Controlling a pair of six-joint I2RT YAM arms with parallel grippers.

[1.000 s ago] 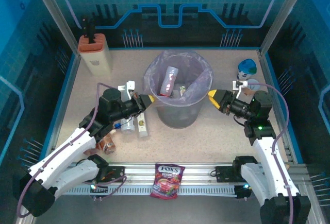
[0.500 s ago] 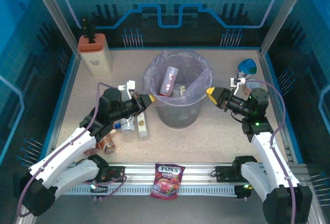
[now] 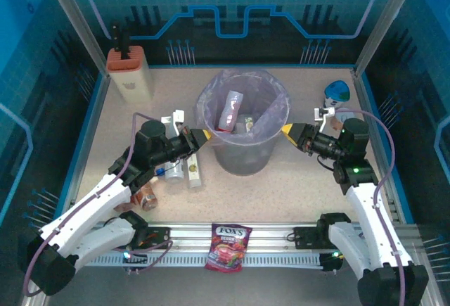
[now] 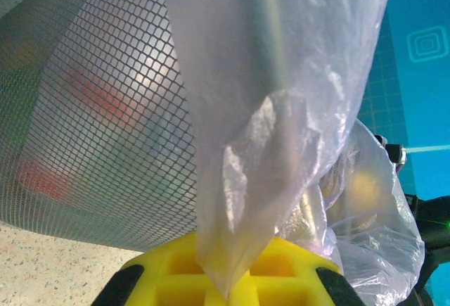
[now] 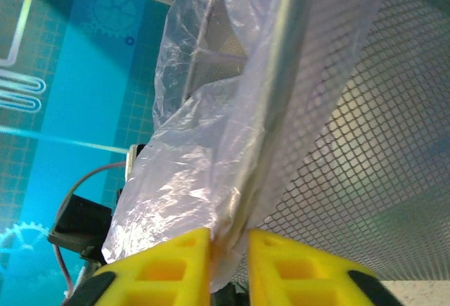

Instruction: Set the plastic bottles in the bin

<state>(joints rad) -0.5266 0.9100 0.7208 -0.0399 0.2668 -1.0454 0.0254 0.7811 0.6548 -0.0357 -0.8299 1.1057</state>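
**Part done, three to go**

Left of the bin, on the table, lie a brown bottle, a clear bottle and a pale bottle. The left gripper is clamped on the liner bag at the bin's left rim. A pink bottle lies inside the bin. At the bin's right rim, the right gripper is closing on the same liner bag. By my judgement, those three are left to bin.
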